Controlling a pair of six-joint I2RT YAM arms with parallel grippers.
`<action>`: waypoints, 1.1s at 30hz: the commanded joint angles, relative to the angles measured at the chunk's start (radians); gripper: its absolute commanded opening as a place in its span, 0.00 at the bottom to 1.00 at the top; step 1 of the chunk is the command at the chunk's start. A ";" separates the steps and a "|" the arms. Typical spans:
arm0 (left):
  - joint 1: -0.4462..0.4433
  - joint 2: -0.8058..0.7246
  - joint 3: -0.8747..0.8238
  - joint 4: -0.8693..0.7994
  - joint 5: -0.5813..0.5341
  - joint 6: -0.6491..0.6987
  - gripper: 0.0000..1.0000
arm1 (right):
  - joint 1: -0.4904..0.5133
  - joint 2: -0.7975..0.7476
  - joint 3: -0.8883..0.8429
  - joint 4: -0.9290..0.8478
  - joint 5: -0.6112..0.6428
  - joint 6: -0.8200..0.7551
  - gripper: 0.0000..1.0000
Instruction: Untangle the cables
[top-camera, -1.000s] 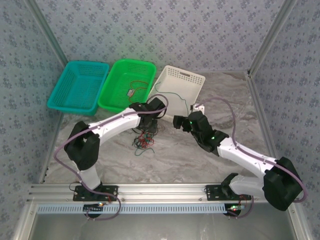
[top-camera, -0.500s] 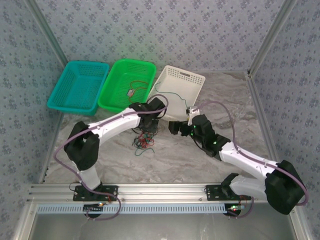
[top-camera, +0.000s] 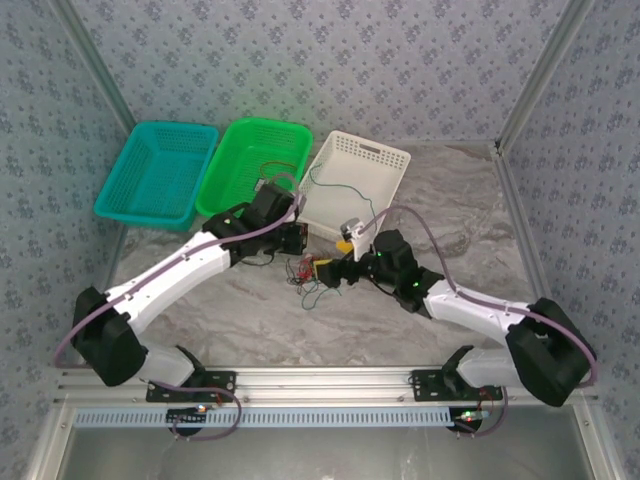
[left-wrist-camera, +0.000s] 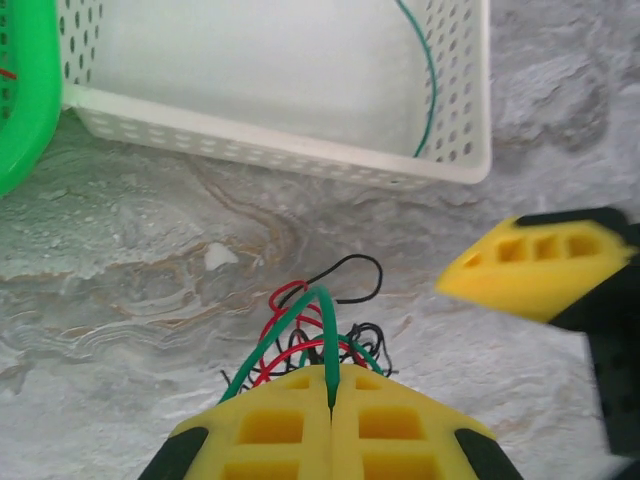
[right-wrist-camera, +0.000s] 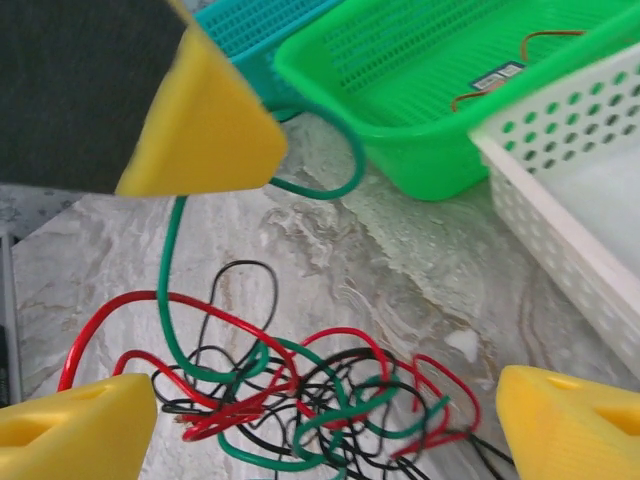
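Note:
The cables lie as a red, green and black tangle (top-camera: 309, 276) on the marble table, between the two grippers. My left gripper (left-wrist-camera: 332, 378) is shut on a green cable (left-wrist-camera: 329, 330) that loops up out of the tangle (left-wrist-camera: 322, 335). In the right wrist view that green cable (right-wrist-camera: 172, 262) runs up from the tangle (right-wrist-camera: 330, 400) to the left gripper's finger (right-wrist-camera: 205, 135). My right gripper (right-wrist-camera: 328, 405) is open, its yellow fingers (right-wrist-camera: 80, 432) standing either side of the tangle without touching it. From above, the left gripper (top-camera: 292, 240) is just behind the pile and the right gripper (top-camera: 326, 270) is beside it.
Three baskets stand at the back: teal (top-camera: 158, 172), green (top-camera: 255, 165) holding a red wire (right-wrist-camera: 540, 40), and a tilted white one (top-camera: 355, 180) with a green wire (left-wrist-camera: 428, 70) inside. The white basket's rim (left-wrist-camera: 270, 150) lies close behind the tangle.
The right gripper has moved left, up to the tangle. The left arm has swung its elbow down to the left, and the tangle has shifted slightly right.

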 joint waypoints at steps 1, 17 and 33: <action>0.038 -0.056 -0.034 0.100 0.155 -0.025 0.00 | 0.020 0.047 0.059 0.077 -0.040 -0.115 0.86; 0.128 -0.151 -0.127 0.236 0.253 -0.166 0.00 | 0.100 0.252 0.083 0.318 0.197 -0.129 0.88; 0.268 -0.255 -0.273 0.454 0.421 -0.314 0.00 | 0.142 0.296 0.100 0.111 0.354 -0.420 0.33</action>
